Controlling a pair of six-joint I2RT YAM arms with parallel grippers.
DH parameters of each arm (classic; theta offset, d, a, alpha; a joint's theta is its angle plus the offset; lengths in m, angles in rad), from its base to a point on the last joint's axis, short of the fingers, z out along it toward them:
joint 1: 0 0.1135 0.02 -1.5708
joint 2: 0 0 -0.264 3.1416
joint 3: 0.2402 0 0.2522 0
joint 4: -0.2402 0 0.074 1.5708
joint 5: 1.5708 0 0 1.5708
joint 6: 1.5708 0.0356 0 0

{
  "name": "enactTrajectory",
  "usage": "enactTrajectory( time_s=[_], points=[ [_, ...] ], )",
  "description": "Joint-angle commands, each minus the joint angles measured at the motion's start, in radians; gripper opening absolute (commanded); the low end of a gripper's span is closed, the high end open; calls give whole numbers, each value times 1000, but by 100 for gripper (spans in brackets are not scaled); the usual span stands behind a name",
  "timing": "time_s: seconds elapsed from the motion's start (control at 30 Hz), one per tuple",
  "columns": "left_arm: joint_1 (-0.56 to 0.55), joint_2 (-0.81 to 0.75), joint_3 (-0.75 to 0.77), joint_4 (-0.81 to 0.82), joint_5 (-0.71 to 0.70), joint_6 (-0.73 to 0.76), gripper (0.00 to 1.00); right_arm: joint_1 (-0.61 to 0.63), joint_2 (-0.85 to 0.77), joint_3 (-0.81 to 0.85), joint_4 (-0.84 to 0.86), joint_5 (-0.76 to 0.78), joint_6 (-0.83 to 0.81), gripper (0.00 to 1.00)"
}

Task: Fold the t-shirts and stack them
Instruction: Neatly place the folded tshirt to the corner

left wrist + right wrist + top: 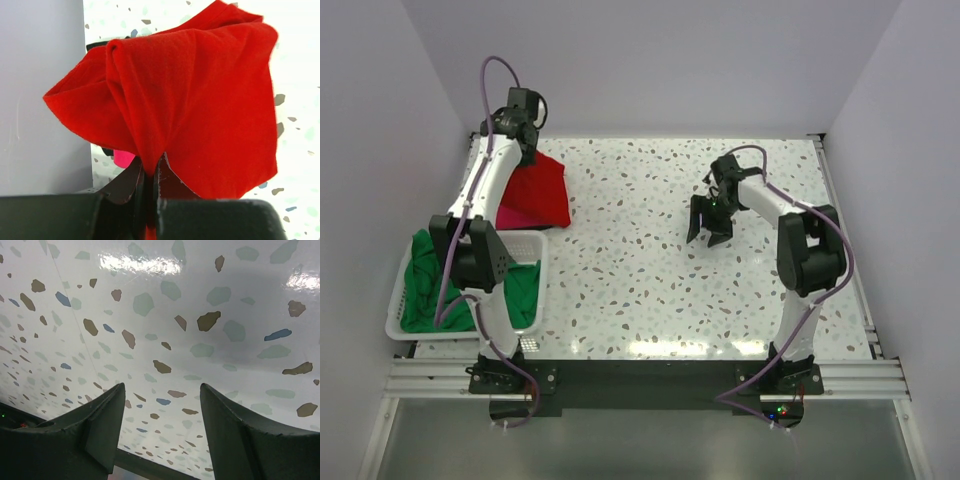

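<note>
Upper left, your left hand pinches the red t-shirt over the magenta t-shirt — the green t-shirt lies unfolded in the basket; right hand spread, empty.

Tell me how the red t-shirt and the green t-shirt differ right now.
The red t-shirt sits at the far left of the table; the green t-shirt lies bunched in the white basket at the near left. The red one is pinched in the shut left hand; the green one is untouched. The red one partly covers a pink t-shirt. Both are plain, solid-coloured cloth.
</note>
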Motion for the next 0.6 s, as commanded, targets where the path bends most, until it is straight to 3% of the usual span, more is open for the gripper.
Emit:
enactTrajectory(
  time_s=[0.0,0.4,0.5,0.53,0.57],
  points=[
    [31,-24,-40,97,21,30,0,-1,-63,-15,3,-21,-15,65],
    [169,18,-115,151,51,56,0,0,-106,-46,-12,-15,-24,65],
    [221,35,-114,133,28,30,31,-1,-120,-37,-26,-17,-30,66],
    [231,38,-115,130,27,19,52,-1,-128,-32,-31,-17,-32,66],
    [241,38,-117,125,25,5,60,-1,-134,-29,-34,-18,-36,66]
  ],
)
